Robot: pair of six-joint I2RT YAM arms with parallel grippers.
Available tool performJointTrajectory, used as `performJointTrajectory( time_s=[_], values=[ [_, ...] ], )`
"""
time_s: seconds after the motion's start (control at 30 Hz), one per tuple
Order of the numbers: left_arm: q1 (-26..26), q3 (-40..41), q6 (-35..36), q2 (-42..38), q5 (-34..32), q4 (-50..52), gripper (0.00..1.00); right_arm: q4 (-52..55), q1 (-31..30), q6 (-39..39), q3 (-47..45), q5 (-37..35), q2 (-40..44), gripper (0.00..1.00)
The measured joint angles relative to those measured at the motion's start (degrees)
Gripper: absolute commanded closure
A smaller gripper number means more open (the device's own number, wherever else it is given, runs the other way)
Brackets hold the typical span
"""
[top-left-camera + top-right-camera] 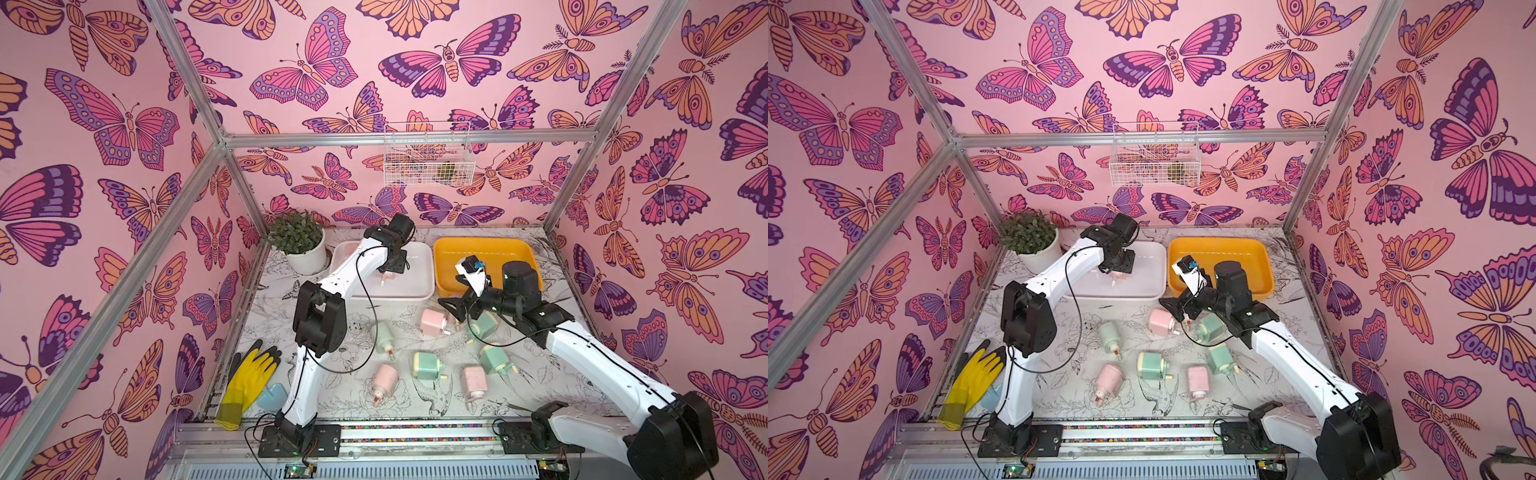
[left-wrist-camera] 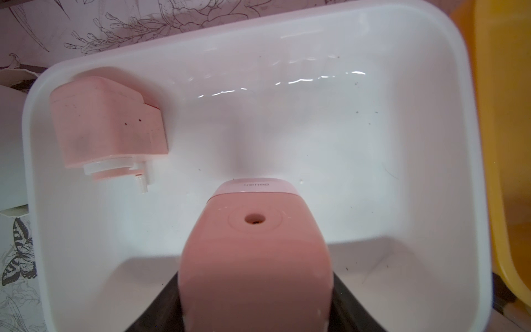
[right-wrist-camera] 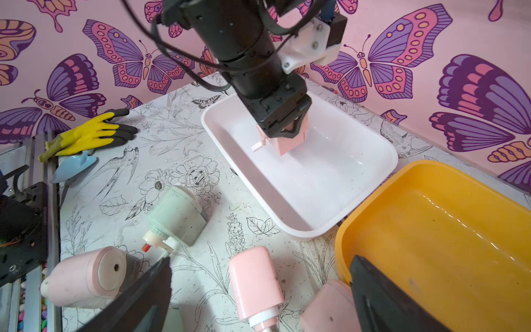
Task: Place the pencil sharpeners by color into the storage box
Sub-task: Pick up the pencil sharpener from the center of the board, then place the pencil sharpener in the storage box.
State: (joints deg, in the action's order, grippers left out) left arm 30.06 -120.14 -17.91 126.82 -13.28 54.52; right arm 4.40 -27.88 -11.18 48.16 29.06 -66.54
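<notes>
Nearest, pink and mint-green pencil sharpeners lie scattered on the printed table. Beyond them the right gripper hangs over the table, jaws spread wide and empty, just before the yellow box. Farthest, the left gripper clamps a pink sharpener above the white box, where another pink sharpener lies in a corner.

The left arm hides most of the held pink sharpener. The wire basket's contents are too small to tell.
</notes>
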Motion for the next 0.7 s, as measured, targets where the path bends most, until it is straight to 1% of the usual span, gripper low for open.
performJointTrajectory(
  time_s=[0.13,0.27,0.5,0.7],
  values=[
    [-1.6,-3.8,1.6,3.6,-1.4,0.0,1.0,0.2,-0.4,-1.7,-0.2,-0.4,0.2,0.01],
    [-2.8,-6.8,3.2,6.6,-1.7,-0.2,1.0,-2.3,-0.8,-1.9,-2.0,-4.6,1.0,0.01],
    [-5.3,-8.2,4.7,8.5,-1.7,-0.1,1.0,-5.7,-0.8,-1.9,-2.7,-11.1,1.3,0.01],
    [-7.1,-9.6,4.7,9.7,-0.7,0.0,1.0,-6.9,-0.8,-1.7,-2.7,-12.7,1.1,0.01]
  ],
)
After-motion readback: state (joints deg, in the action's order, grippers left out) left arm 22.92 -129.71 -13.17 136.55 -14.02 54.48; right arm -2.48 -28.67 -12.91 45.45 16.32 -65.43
